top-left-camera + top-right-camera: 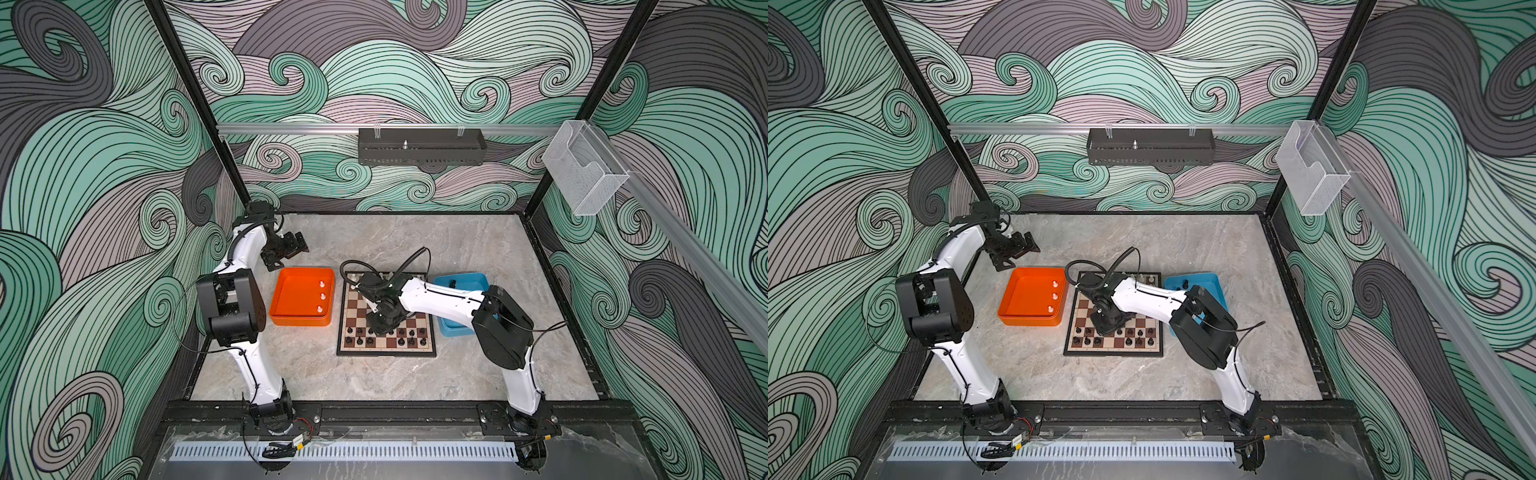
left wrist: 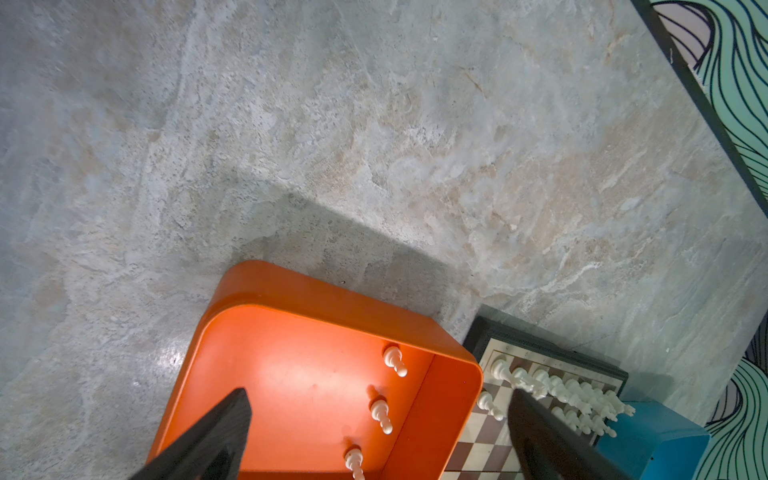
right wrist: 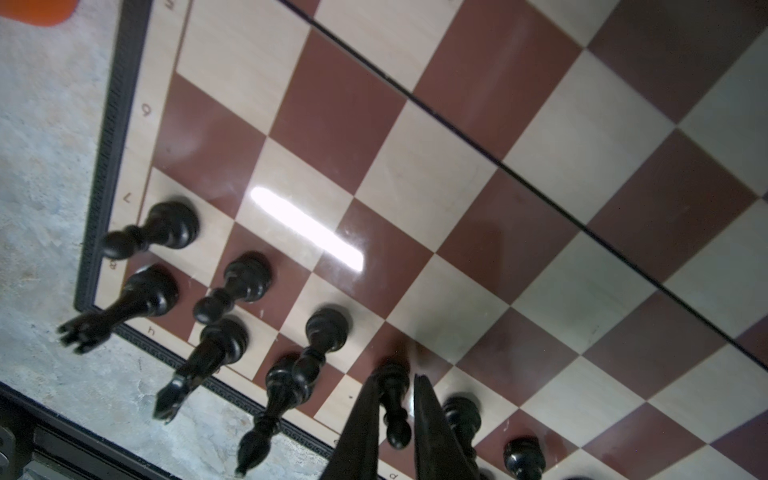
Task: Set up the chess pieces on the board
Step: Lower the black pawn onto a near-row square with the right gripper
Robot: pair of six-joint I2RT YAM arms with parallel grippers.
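Right gripper (image 3: 397, 376) seemingly pinches a black pawn (image 3: 395, 409) on the board's (image 1: 353, 305) lower rows; left gripper (image 2: 380, 395) spread wide, upper left.

The left black parallel gripper (image 1: 291, 248) hangs wide open, well off the far-left corner of the brown-and-cream chessboard (image 1: 386, 351). The right black gripper (image 3: 398, 379) points down over its near rows, jaws narrow about a black pawn (image 3: 395, 411).

Swirling teal and grey wave-patterned walls (image 1: 395, 62) surround a marbled grey stone-look tabletop (image 1: 374, 378).
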